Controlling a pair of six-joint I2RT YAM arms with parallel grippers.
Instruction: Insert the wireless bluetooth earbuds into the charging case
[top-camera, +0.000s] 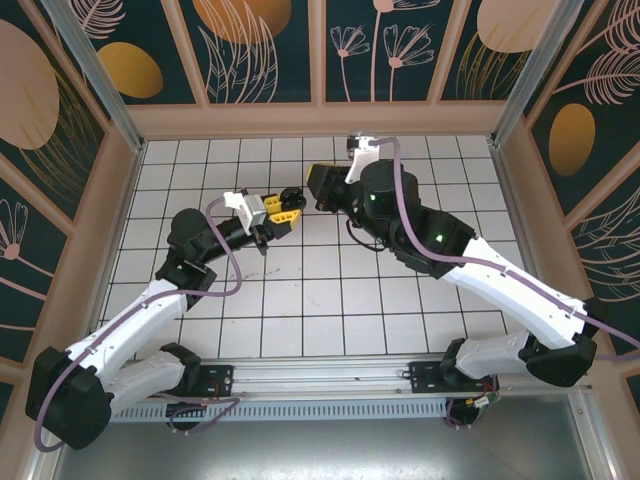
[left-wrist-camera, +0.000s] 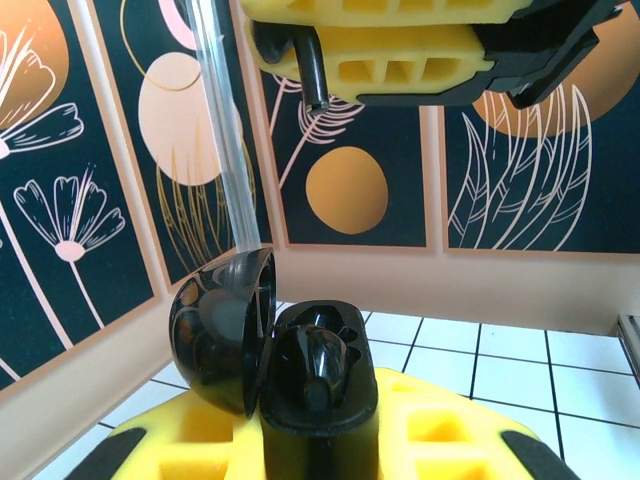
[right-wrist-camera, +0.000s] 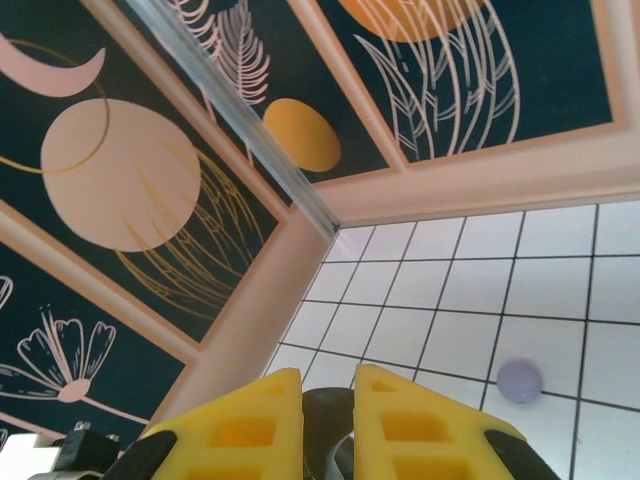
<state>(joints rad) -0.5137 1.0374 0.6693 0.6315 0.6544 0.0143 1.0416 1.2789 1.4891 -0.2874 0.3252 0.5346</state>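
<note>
My left gripper (left-wrist-camera: 320, 420) is shut on the black charging case (left-wrist-camera: 325, 445), holding it upright between yellow fingers (left-wrist-camera: 450, 430). Its lid (left-wrist-camera: 215, 330) hangs open to the left. One black earbud (left-wrist-camera: 318, 365) sits in the near socket. Directly above the case, my right gripper (left-wrist-camera: 290, 25) is shut on a second black earbud (left-wrist-camera: 313, 70), whose stem points down. In the right wrist view the same dark earbud (right-wrist-camera: 330, 430) shows wedged between the yellow fingers (right-wrist-camera: 420, 420). From above, the left gripper (top-camera: 283, 207) and right gripper (top-camera: 318, 188) meet over the table's middle.
A small round lilac piece (right-wrist-camera: 520, 381) lies on the white grid table (top-camera: 330, 300) near the right gripper. Patterned walls (top-camera: 260, 50) with a pink ledge close in the back and sides. Both arms (top-camera: 480, 270) reach across the middle of the table.
</note>
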